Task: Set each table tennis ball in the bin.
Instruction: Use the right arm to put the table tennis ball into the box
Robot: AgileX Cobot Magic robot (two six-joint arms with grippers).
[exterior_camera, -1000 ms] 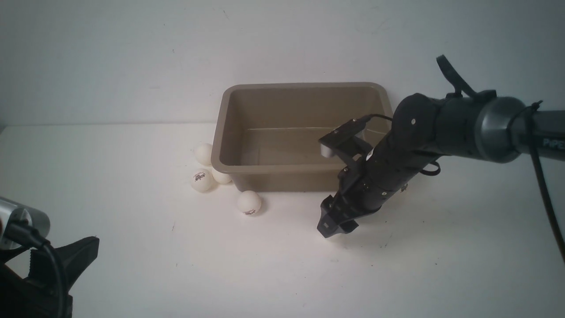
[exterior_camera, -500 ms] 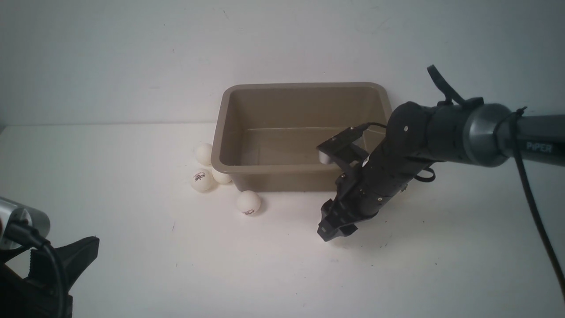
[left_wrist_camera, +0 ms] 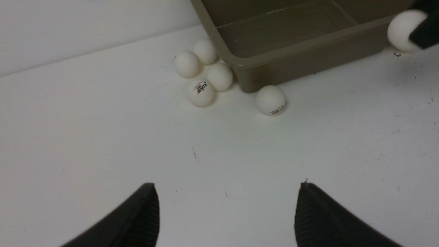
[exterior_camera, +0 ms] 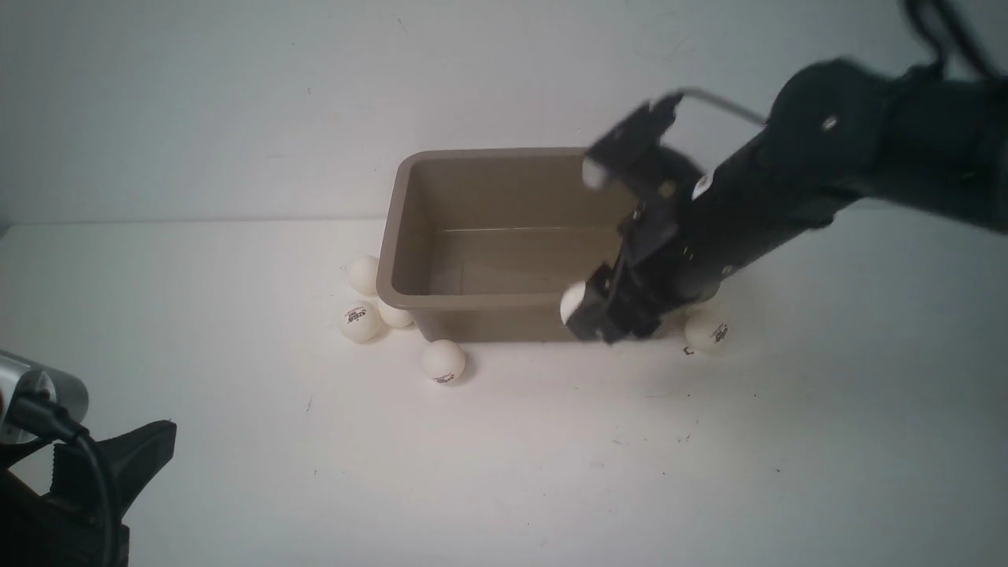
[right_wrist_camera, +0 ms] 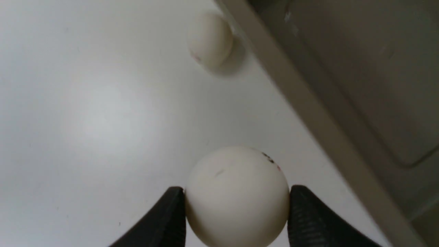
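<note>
Front view: the right gripper [exterior_camera: 584,315] is rising off the counter [exterior_camera: 504,472], where it sat a second ago, and carrying the held ball [exterior_camera: 572,303] by the near rim of the bin [exterior_camera: 472,301].
Left wrist view: the left gripper [left_wrist_camera: 226,206] is idling, its fingers [left_wrist_camera: 137,216] wide and empty. Five loose balls [left_wrist_camera: 200,92] are lying beside the bin [left_wrist_camera: 291,51].
Right wrist view: both fingers [right_wrist_camera: 164,219] are clamping the held ball [right_wrist_camera: 236,197], and crossing the rim likely comes next.

Soft, even light falls from above on the white table [exterior_camera: 236,472], brightest mid-frame in my front view and dimmer at the corners. Shadows under the balls [exterior_camera: 442,361] are faint and short. My right arm [exterior_camera: 756,213] is smeared with blur. My right wrist view is soft, near ball [right_wrist_camera: 236,199] and bin [right_wrist_camera: 308,116] alike.
</note>
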